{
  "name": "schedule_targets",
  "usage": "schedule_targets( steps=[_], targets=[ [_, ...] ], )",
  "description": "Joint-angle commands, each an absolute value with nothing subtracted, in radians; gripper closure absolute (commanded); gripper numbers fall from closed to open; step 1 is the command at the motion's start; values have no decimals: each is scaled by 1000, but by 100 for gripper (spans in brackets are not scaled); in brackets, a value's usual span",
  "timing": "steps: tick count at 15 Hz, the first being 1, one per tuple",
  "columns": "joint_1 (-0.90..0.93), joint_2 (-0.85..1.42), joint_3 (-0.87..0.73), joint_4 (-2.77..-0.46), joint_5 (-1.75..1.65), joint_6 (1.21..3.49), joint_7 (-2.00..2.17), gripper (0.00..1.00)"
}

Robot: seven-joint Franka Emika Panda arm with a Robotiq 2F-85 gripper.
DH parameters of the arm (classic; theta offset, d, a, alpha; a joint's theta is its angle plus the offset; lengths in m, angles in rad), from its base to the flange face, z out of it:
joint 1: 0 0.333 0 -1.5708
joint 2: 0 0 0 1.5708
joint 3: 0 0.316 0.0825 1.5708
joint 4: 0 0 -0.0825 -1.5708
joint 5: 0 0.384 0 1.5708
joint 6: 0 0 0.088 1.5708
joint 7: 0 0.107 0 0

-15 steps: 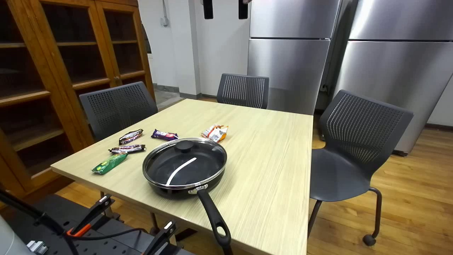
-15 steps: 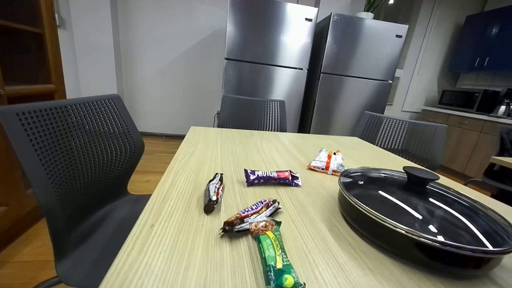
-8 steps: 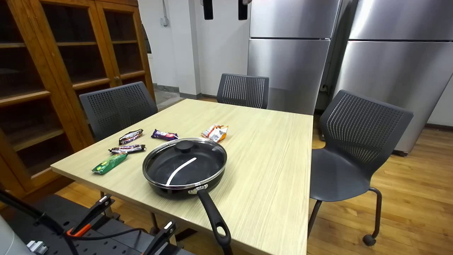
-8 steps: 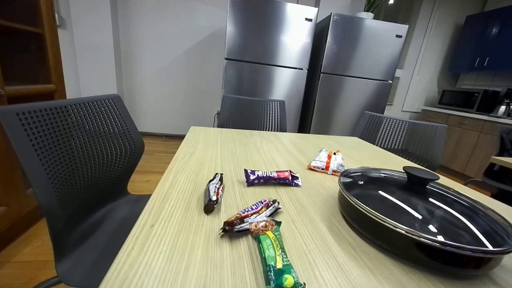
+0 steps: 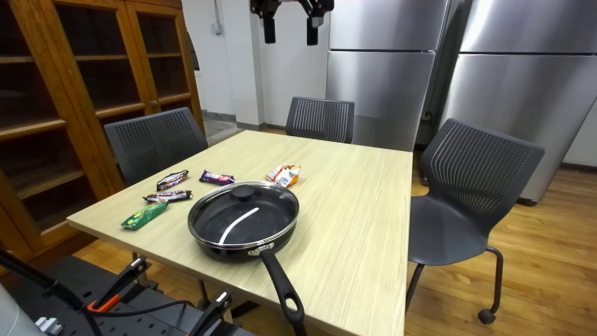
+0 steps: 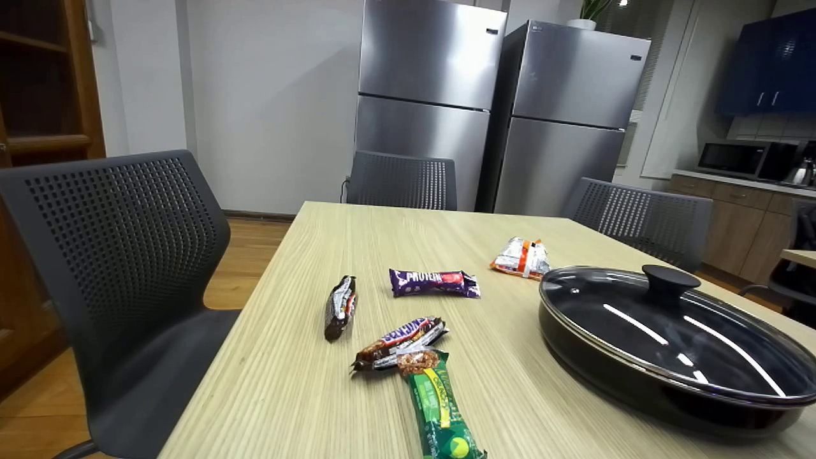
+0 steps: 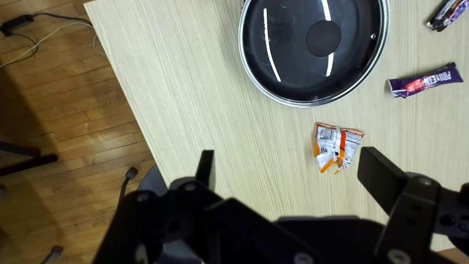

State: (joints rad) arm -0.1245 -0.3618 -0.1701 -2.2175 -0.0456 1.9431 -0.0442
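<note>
Claw (image 5: 291, 41) spread wide, one bag (image 7: 334, 145), one pan (image 5: 243, 219), four bars (image 6: 435, 284)

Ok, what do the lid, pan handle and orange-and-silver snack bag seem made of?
Lid: probably glass, being glossy and see-through, with a shiny, metal-looking rim.
Handle: likely plastic, from its smooth black surface and low sheen.
Snack bag: thin crinkled film, silvery in places, so foil or coated plastic; the look leaves that open.

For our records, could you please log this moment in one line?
pincer: open, empty, above table; pan: lidded; snack bag: beside pan; purple bar: on table
</note>
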Motion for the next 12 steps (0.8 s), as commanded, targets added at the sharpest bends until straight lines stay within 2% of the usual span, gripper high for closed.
schedule_targets(
  steps=[1, 12],
  targets=[
    [-114, -334, -145, -2226, -23, 1984, -27, 0],
    [-76, -235, -70, -2305, -64, 2136, 26, 0]
  ],
)
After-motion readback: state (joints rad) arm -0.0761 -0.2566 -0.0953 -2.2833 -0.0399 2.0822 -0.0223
